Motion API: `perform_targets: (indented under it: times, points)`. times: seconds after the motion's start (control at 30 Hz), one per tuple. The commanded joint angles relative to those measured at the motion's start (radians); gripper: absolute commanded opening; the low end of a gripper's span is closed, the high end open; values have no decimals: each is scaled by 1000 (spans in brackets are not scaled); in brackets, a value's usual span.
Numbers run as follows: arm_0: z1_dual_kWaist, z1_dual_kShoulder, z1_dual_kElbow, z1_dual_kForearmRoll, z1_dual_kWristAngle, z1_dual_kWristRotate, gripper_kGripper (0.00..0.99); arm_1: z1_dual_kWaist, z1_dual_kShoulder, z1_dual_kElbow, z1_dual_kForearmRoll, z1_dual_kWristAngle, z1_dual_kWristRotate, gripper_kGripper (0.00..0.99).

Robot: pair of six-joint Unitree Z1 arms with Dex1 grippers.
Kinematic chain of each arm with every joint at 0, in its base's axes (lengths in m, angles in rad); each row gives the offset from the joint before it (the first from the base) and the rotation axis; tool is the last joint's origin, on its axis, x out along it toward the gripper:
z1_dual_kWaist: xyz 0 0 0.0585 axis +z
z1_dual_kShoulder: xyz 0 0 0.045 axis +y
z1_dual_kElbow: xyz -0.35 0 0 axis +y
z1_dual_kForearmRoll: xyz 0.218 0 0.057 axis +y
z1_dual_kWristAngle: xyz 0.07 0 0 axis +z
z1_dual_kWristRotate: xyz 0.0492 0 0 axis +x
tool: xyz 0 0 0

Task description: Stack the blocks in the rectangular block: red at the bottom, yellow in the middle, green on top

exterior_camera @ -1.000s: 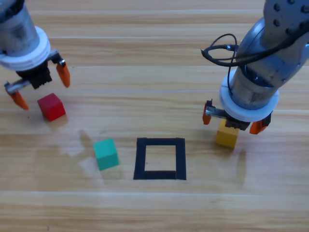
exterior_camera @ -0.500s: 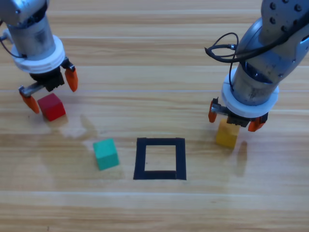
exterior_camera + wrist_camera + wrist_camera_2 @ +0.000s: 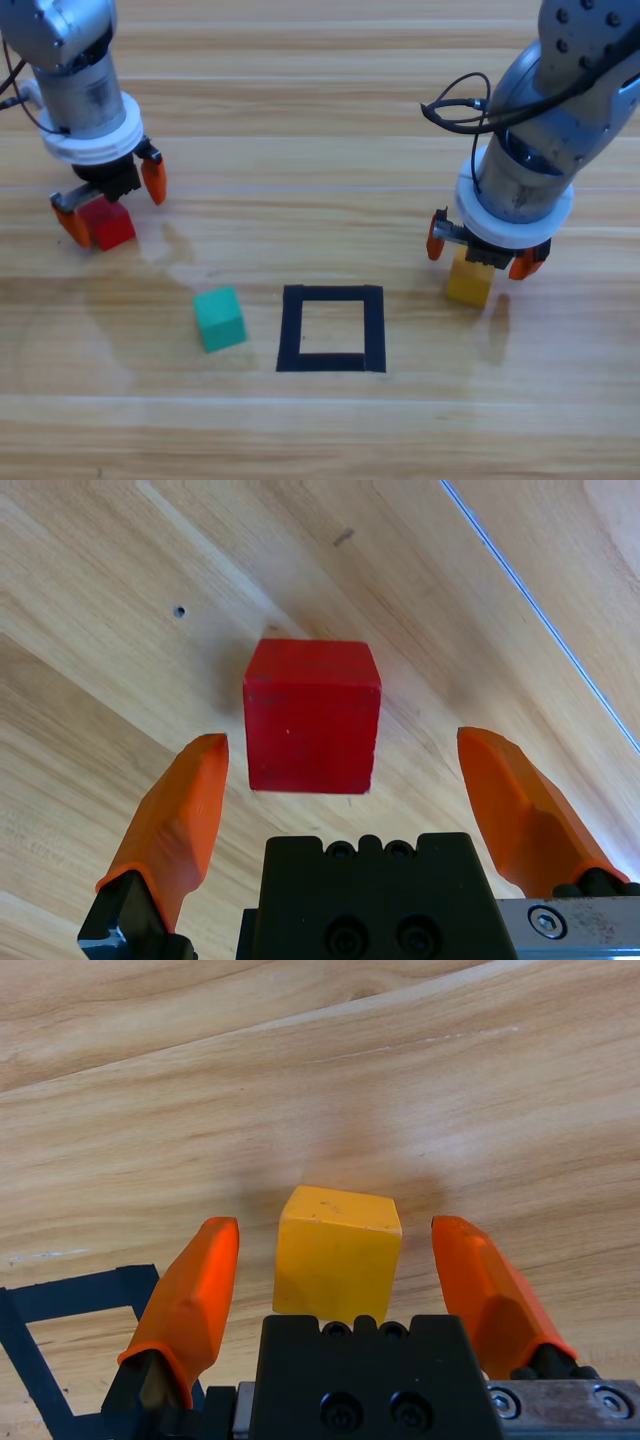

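The red cube [image 3: 111, 224] [image 3: 312, 716] lies at the table's left. My left gripper [image 3: 110, 202] [image 3: 345, 780] hangs open over it, one jaw on each side, neither touching. At the right, the yellow cube [image 3: 470, 280] [image 3: 338, 1250] sits between the open jaws of my right gripper [image 3: 483, 252] [image 3: 335, 1280], with gaps on both sides. The teal-green cube [image 3: 219, 318] rests alone left of the black tape rectangle [image 3: 331, 328], whose corner [image 3: 60, 1300] shows in the right wrist view. Bare wood shows inside the frame.
Both grey arms come down from the top edge, the left one over the red cube, the right one with a black cable loop [image 3: 462, 103] beside it. The wooden table [image 3: 320, 430] runs across the front.
My left gripper has moved right and down until its jaws straddle the red cube. The right gripper has settled slightly lower around the yellow cube. No cube has moved.
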Motion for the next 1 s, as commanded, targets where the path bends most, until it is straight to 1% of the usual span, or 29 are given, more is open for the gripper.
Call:
perform_targets:
  times: [0.03, 0.1, 0.13, 0.27, 0.33, 0.47, 0.53, 0.57, 0.63, 0.7, 0.77, 0.83, 0.87, 0.93, 1.0]
  points:
    - [52, 54, 0, -2, -14, 27, 973, -21, 88, 10, 17, 21, 12, 834]
    - [60, 54, 1, -2, -14, 38, 973, -21, 94, 8, 16, 25, 10, 833]
    - [64, 54, 4, -2, -14, 39, 971, -21, 94, 10, 17, 27, 10, 816]
    - [70, 63, 18, -20, -24, 58, 904, -21, 95, 10, 17, 33, 9, 795]
    - [70, 69, 21, -25, -29, 62, 873, -21, 95, 8, 16, 34, 4, 615]
    - [63, 72, 27, -28, -37, 70, 747, -21, 91, 6, 16, 47, -28, 158]
    - [63, 75, 29, -35, -37, 67, 681, -23, 88, 5, 14, 53, -66, 12]
    - [60, 78, 30, -38, -38, 69, 660, -23, 85, 3, 12, 56, -88, 0]
    - [46, 80, 32, -38, -37, 73, 545, -23, 68, -4, 12, 59, -159, 0]
    - [41, 75, 35, -38, -35, 95, 436, -23, 42, -4, 16, 61, -182, 0]
    - [40, 66, 27, -35, -34, 144, 288, -23, -1, 0, 32, 68, -234, 0]
    - [40, 41, 18, -25, -23, 205, 106, -23, -61, 6, 57, 67, -255, 0]
    - [40, 24, 13, -22, -17, 243, 40, -23, -93, 19, 63, 64, -266, 0]
    - [37, 1, -3, -20, -15, 314, 41, -16, -165, 46, 72, 51, -338, 0]
    - [20, -5, -45, -5, -23, 403, 40, -3, -221, 60, 97, 48, -350, 0]
